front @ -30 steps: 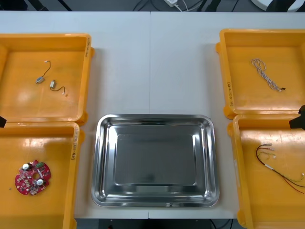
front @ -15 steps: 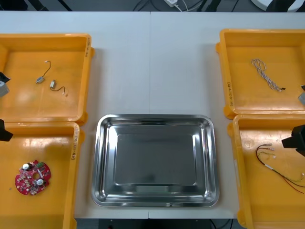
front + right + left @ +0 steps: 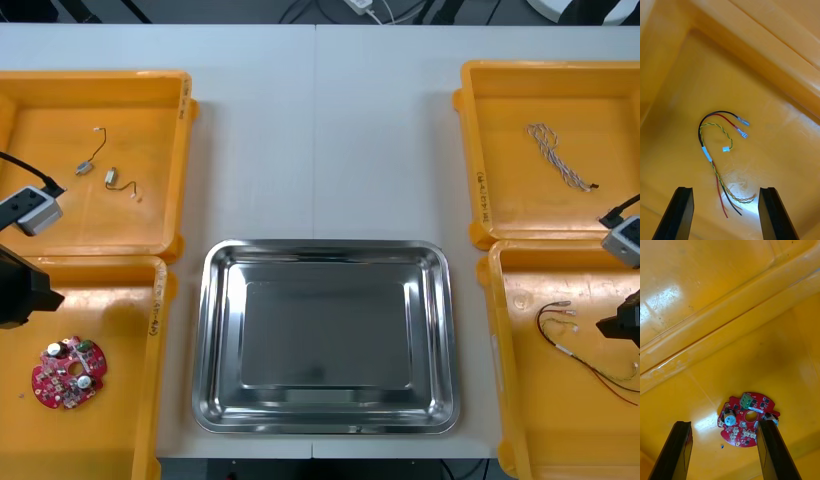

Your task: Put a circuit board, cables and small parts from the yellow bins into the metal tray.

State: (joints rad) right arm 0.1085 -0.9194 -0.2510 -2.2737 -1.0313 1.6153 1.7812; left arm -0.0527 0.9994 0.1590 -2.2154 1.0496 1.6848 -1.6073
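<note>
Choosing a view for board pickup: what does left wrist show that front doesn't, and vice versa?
Left wrist: left gripper open above the board, holding nothing. Front: tray, small parts in the far left bin, twisted cable and red-black cable in the right bins, right gripper by the latter. Both: board lying in the near left bin.

Left claw [image 3: 723, 427], right claw [image 3: 725, 191]: flat black fingers [image 3: 681, 450]; grey boxes [image 3: 30, 208] at wrists.
</note>
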